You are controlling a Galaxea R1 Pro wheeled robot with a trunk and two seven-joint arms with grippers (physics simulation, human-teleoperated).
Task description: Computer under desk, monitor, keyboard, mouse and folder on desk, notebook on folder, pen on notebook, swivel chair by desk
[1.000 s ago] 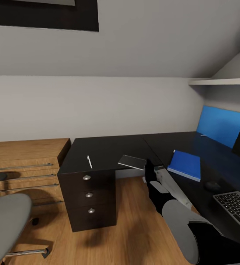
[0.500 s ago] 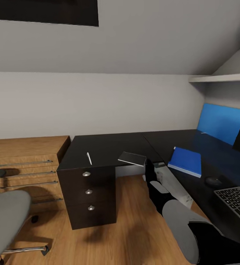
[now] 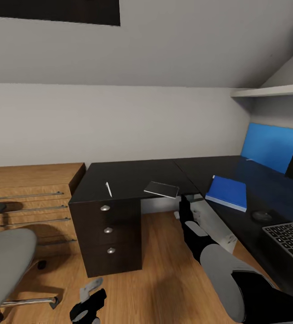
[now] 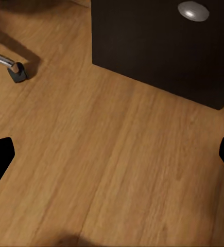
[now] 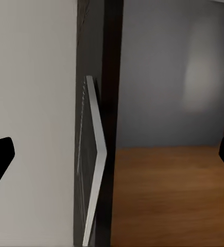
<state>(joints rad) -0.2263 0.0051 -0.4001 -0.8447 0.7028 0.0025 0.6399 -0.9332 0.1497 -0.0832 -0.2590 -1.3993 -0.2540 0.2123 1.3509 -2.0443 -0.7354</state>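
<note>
Notebook (image 3: 162, 189) overhangs the desk (image 3: 133, 175) edge, pen (image 3: 108, 189) lies left of it, folder (image 3: 227, 192) right, near mouse (image 3: 259, 216) and keyboard (image 3: 290, 238). Right gripper (image 3: 184, 208) just below notebook, jaws wide, empty. Left gripper (image 3: 89, 300) low over floor (image 4: 106, 164), jaws wide.

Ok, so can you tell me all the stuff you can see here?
desk: 1, black, L-shaped, along the wall
drawers: 3, black with silver knobs, under the desk's left end
pen: 1, white, on the desk above the drawers
notebook: 1, dark, at the desk's front edge, overhanging a little
folder: 1, blue, on the desk's right part
mouse: 1, black, between folder and keyboard
keyboard: 1, dark grey, right edge of view
computer: 1, pale, under the desk
chest: 1, wooden, left of the desk
chair: 1, grey, lower left
left gripper: 1, black, open, low over the floor
right gripper: 1, black, open, below the notebook
</note>
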